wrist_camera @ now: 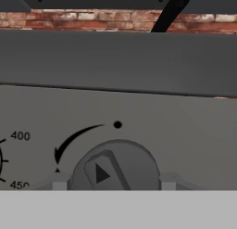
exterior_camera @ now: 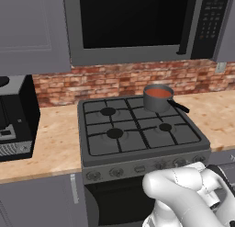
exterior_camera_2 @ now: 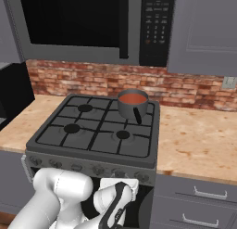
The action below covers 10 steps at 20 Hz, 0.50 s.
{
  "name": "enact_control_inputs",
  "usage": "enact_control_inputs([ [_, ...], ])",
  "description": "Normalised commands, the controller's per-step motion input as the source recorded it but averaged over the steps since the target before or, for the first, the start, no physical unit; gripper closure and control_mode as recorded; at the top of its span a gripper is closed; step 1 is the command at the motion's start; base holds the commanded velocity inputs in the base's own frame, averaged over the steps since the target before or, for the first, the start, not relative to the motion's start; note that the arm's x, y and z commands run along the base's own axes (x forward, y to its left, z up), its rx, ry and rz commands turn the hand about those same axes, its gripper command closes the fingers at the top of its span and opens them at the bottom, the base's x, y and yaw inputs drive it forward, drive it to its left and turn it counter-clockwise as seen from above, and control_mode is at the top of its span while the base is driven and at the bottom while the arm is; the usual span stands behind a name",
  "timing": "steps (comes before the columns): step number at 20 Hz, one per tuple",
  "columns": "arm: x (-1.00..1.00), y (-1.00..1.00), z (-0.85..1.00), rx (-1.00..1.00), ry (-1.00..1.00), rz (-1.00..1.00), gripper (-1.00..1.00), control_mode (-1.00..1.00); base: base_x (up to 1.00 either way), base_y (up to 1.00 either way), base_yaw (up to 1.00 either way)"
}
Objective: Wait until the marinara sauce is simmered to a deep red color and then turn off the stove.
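You have the stove point(exterior_camera: 137, 134) straight ahead of the tool, its front panel right up against the camera on the hand, where one round knob point(wrist_camera: 118, 170) sits between the finger tips. Above and beyond the tool, the black grates carry a grey saucepan point(exterior_camera: 157, 100) on the far burner to the tool's right, its black handle pointing back toward you; the marinara sauce point(exterior_camera: 158, 92) in it reads orange-red. The other three burners point(exterior_camera: 114, 133) lie bare. A tan stone counter point(exterior_camera: 53, 143) flanks the stove on both sides, and on its stretch far to the tool's left stands a black appliance point(exterior_camera: 16, 120).
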Motion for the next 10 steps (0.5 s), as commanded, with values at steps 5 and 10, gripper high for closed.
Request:
enact_control_inputs([
  [5, 0.0, 0.0, 0.0, 0.0, 0.0, 0.0, 1.0, -1.0, 0.0, 0.0, 0.0],
  [10, 0.0, 0.0, 0.0, 0.0, 0.0, 0.0, 1.0, -1.0, 0.0, 0.0, 0.0],
])
